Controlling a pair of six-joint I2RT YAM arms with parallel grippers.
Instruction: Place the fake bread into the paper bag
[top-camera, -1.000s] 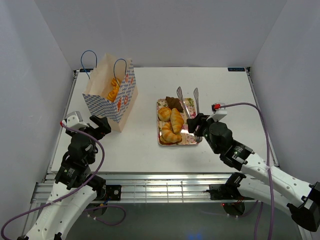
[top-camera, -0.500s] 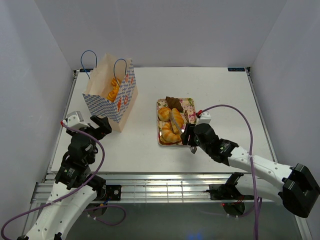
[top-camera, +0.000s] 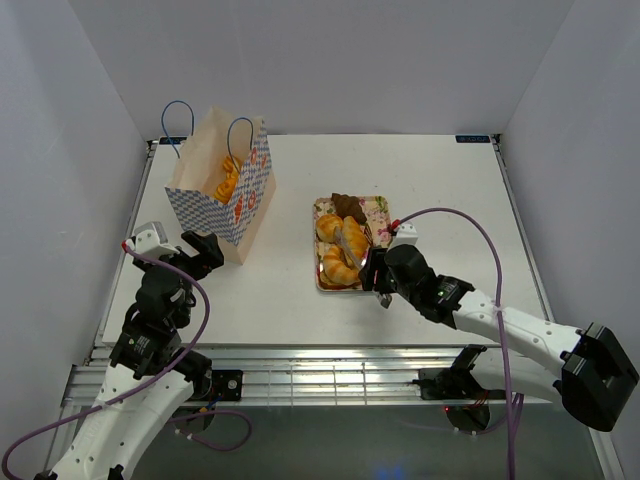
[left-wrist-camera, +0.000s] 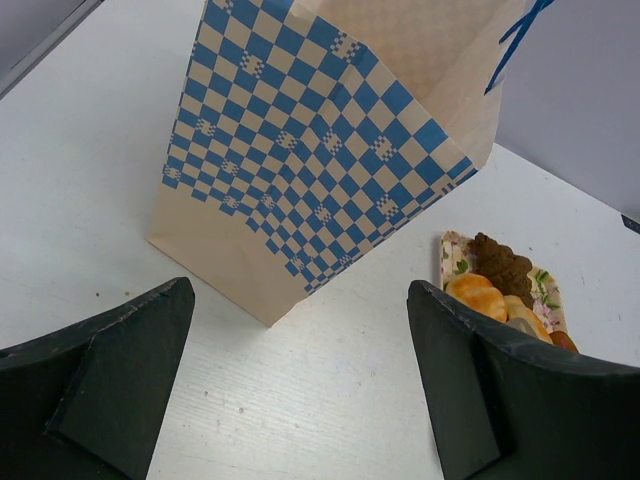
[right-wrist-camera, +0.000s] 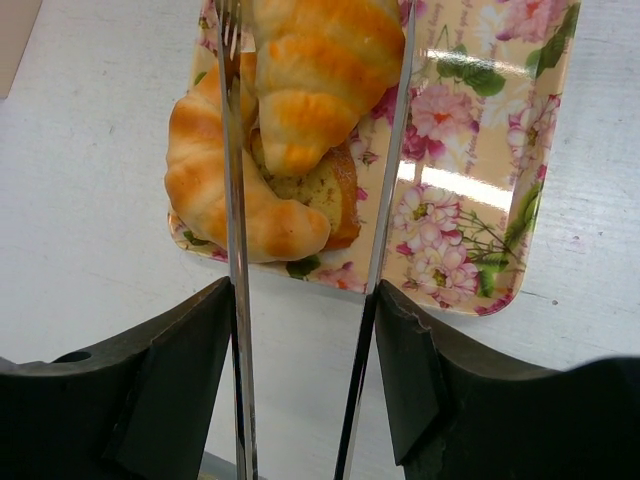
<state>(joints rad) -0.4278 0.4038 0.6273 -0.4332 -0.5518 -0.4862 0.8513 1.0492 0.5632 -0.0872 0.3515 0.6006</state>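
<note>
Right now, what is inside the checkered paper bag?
Golden-orange fake bread shows through the open top of the paper bag. The bag's walls hide its bottom, so the number of pieces cannot be told.

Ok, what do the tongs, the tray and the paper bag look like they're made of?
tongs: thin polished metal, judging by the mirror-like sheen along both arms.
tray: hard and glossy with a floral print and a bright reflection; probably plastic or melamine, but I can't be sure.
paper bag: matte printed paper, with sharp fold creases.
</note>
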